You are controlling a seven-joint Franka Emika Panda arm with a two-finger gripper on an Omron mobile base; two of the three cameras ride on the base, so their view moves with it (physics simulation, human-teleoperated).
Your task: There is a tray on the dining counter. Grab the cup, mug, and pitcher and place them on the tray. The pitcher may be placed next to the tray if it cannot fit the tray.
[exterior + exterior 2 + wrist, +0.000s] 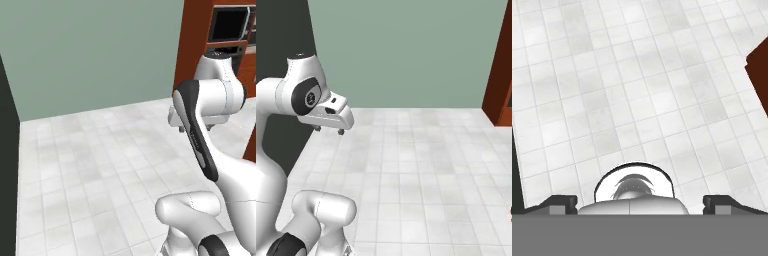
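A pale tiled floor [95,165] spreads before a grey-green wall [406,50] and red-brown cabinetry [192,45] housing a black oven [230,24], while the gripper [329,130] hangs above the tiles, fingers [562,202] spread wide apart and empty, and none of the task's things can be placed.

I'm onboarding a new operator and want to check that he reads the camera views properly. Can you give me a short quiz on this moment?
1. True or false: the gripper is shut on a yellow cup.
2. What lies below the gripper? A) a blue tray B) the white tiled floor C) a steel sink
3. Fill in: in the left base view, the built-in oven sits in a ___ cabinet.

Key: 1 false, since the jaws stand open and empty; 2 B; 3 red-brown.
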